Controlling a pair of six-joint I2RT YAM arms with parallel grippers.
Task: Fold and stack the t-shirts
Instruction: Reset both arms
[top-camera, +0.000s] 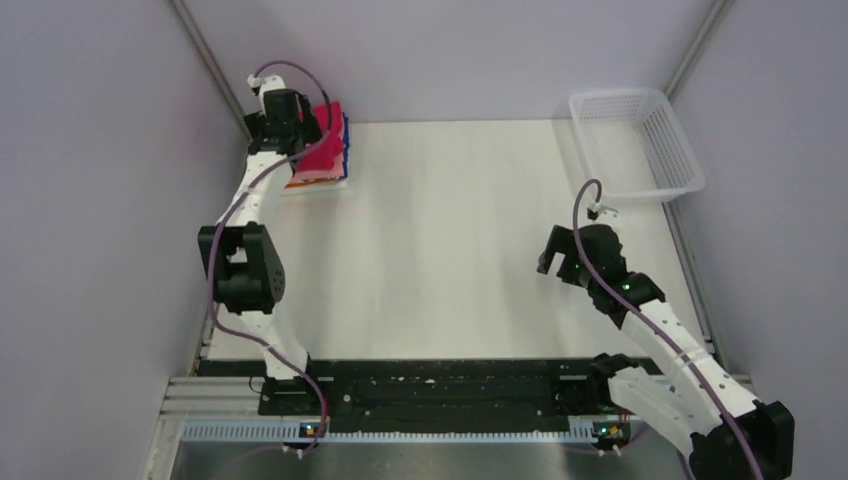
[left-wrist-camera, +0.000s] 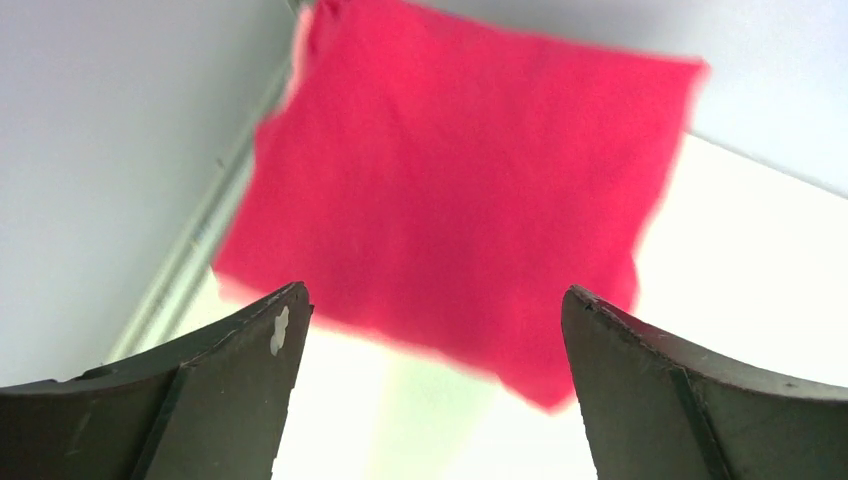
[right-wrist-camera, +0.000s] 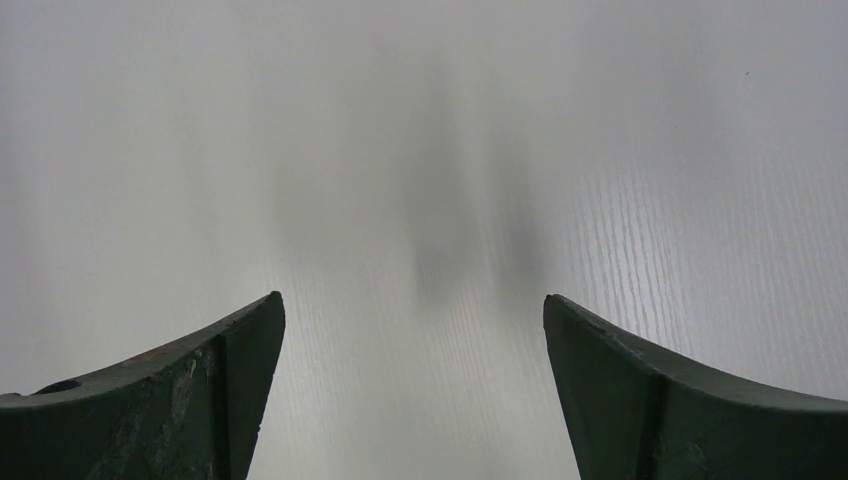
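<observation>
A stack of folded t-shirts (top-camera: 326, 155) lies at the table's far left corner, a crimson-red one on top with blue, orange and white edges showing beneath. In the left wrist view the red t-shirt (left-wrist-camera: 460, 190) fills the upper frame as a folded rectangle. My left gripper (left-wrist-camera: 435, 305) hovers high above the stack, jaws wide open with nothing between them. In the top view the left gripper (top-camera: 283, 112) sits over the stack's left side. My right gripper (right-wrist-camera: 412, 305) stands open over bare table at the right (top-camera: 566, 255), holding nothing.
A white plastic mesh basket (top-camera: 634, 143) stands at the far right corner. The white table (top-camera: 450, 230) is bounded by grey walls on the left, right and back. A black rail (top-camera: 440, 388) with the arm bases runs along the near edge.
</observation>
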